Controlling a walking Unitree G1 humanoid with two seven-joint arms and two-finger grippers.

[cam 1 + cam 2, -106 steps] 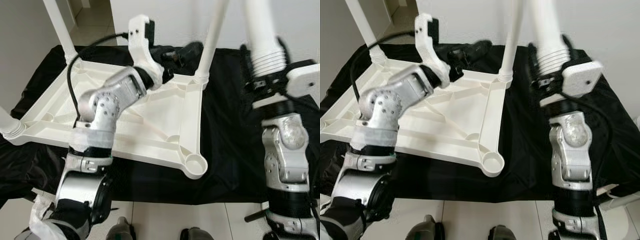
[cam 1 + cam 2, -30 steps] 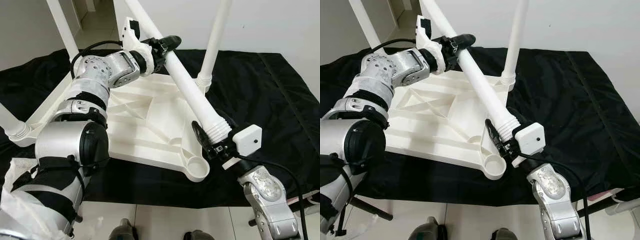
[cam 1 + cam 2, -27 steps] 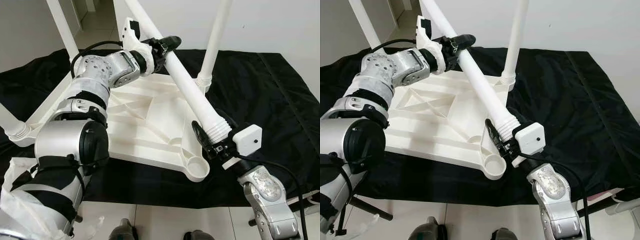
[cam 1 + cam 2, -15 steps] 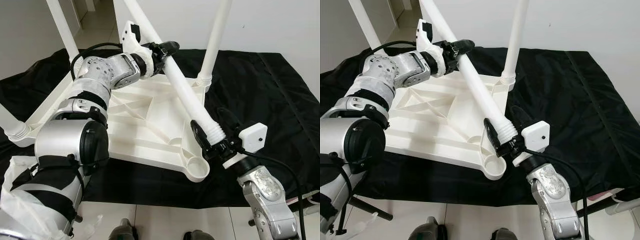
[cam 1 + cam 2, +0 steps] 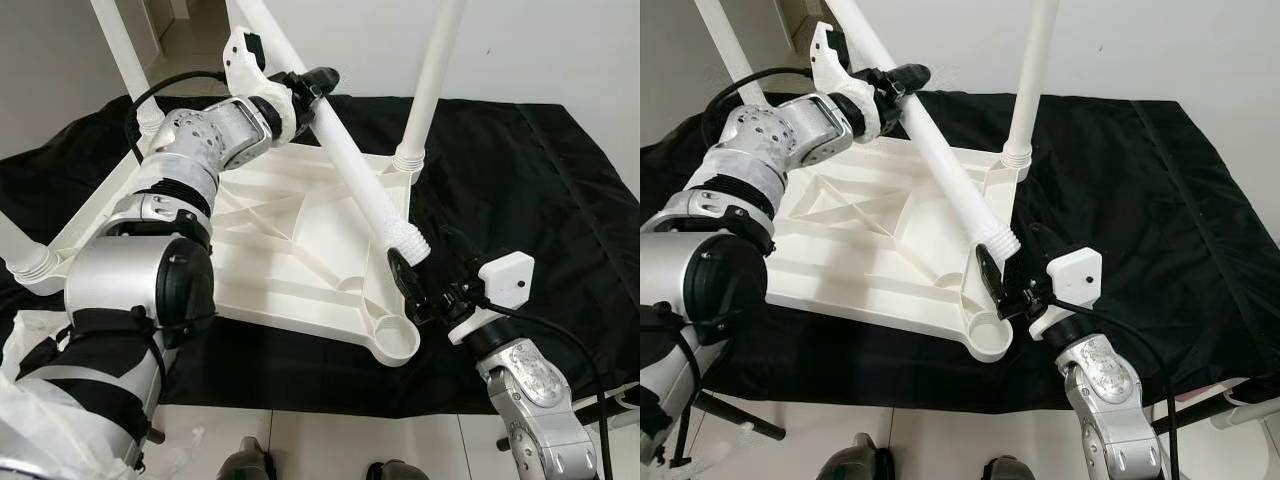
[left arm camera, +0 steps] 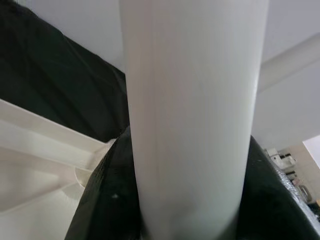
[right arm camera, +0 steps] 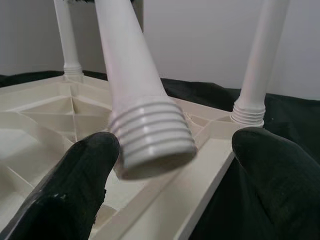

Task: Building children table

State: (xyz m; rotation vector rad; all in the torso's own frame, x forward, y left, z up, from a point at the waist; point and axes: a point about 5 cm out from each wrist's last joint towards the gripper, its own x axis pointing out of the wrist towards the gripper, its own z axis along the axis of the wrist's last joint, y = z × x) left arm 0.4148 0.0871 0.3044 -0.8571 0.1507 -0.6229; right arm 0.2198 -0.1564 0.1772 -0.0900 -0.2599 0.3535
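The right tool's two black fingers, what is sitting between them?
The ribbed end of the loose white leg, seen in the right wrist view; the fingers stand apart from it.

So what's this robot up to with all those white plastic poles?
It is putting together a small table. The white tabletop lies upside down on a black cloth, with three legs standing in its corners. The left gripper clamps the fourth leg, held at a slant. The leg's threaded end hangs well above the level of the empty corner socket, between the open fingers of the right gripper.
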